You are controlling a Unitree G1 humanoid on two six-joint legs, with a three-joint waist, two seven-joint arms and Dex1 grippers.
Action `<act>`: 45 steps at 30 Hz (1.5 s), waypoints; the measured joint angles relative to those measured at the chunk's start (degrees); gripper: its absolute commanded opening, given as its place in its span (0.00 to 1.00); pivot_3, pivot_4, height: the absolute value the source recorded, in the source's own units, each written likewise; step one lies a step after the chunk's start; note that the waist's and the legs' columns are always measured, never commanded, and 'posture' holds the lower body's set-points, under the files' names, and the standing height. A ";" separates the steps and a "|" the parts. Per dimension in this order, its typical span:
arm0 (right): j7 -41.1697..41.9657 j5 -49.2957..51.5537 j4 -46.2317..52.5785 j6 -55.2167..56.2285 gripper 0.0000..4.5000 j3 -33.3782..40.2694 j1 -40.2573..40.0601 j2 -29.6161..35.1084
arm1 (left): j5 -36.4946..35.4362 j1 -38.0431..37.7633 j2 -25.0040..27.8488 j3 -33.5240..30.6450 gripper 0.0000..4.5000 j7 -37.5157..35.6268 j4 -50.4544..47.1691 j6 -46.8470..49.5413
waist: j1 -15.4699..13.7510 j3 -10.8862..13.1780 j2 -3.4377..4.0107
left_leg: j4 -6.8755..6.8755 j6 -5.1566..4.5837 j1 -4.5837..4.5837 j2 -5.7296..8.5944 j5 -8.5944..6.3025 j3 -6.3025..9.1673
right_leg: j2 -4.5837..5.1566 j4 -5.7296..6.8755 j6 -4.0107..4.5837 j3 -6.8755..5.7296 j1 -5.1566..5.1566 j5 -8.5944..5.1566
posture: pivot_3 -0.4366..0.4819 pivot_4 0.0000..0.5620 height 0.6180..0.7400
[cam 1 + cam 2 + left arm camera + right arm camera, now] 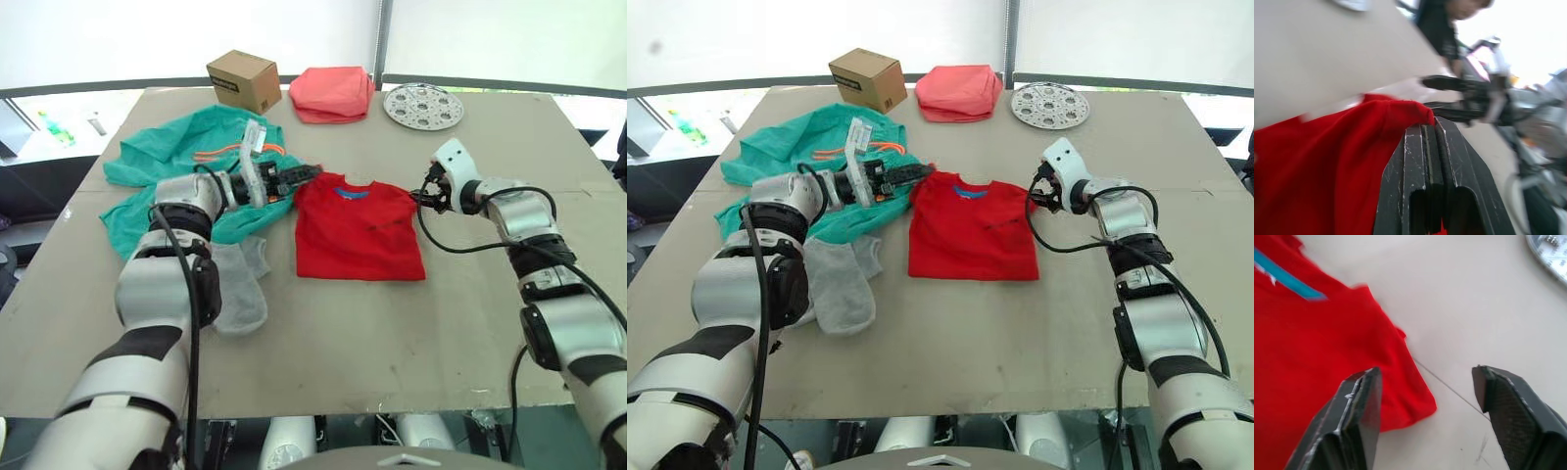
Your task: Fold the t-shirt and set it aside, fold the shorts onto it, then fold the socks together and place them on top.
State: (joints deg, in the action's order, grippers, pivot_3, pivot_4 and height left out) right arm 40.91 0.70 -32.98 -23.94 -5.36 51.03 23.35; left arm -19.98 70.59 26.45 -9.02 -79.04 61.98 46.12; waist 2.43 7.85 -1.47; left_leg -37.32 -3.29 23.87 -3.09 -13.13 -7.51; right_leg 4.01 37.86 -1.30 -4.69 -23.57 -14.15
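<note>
step in hand: folding the t-shirt [358, 230], which lies flat at the middle of the counter [490, 323] with its sleeves tucked in, neckline toward the far edge
left pincer [306, 174]: clenched on the shirt's far left shoulder corner; the left wrist view shows red cloth gathered right at the closed tips
right pincer [1425, 387]: released, jaws spread wide, poised over the far right shoulder corner with one finger [1359, 406] above the cloth and the other over bare counter; nothing gripped yet
shorts [186, 157]: spread out on the left side of the counter, partly under the left arm, touching the shirt's left edge
socks [238, 284]: lying near the front left of the shirt, just beside it, overlapping the lower edge of the shorts
other things: a cardboard box [244, 80], a folded pink cloth [332, 93] and a perforated metal disc [422, 106] along the far edge, well apart from the work
how to do it well: I judge the right pincer should come down and close squarely on its corner, catching all layers, before either arm lifts; then both corners should rise together and travel evenly toward the near hem so the fold line stays straight
risk: lifting with only the left side held would skew the shirt and drag it onto the shorts
</note>
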 measured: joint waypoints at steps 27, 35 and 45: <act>-0.16 4.07 28.06 -10.63 0.64 -1.61 -12.93 -0.14 | 3.78 -3.21 -0.22 -8.10 0.00 25.52 10.66 -23.98 | -0.57 -0.02 0.02 | 0.00 0.02 -0.02 0.01 0.01 0.01 | 0.01 -0.02 0.00 0.01 0.00 0.00 | 0.48 0.27 1.00; -6.33 4.48 20.12 -11.25 0.65 -2.21 -8.54 -9.20 | 6.29 -2.94 -0.76 -6.47 0.49 31.59 10.55 -27.57 | 0.14 -0.02 0.00 | 0.00 0.02 -0.10 -0.02 0.02 -0.04 | 0.00 0.03 0.01 0.06 -0.01 0.01 | 0.48 0.27 1.00; -25.23 -1.54 -6.48 -3.30 0.65 -2.47 0.73 -17.44 | -8.01 -20.83 -1.63 -9.48 0.49 23.82 -28.17 -7.31 | -0.34 -0.09 0.05 | -0.01 0.03 -0.13 0.08 0.02 0.05 | 0.20 -0.05 0.01 0.16 0.20 0.01 | 0.48 0.27 1.00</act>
State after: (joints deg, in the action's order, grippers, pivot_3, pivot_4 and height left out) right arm 15.68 -0.84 -39.46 -27.24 -7.84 51.76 5.91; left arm -27.99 49.76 24.81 -18.50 -55.22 33.81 38.80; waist 2.09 7.77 -1.42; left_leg -37.33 -3.26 23.74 -3.02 -13.11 -7.46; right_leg 4.21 37.81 -1.30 -4.54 -23.37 -14.14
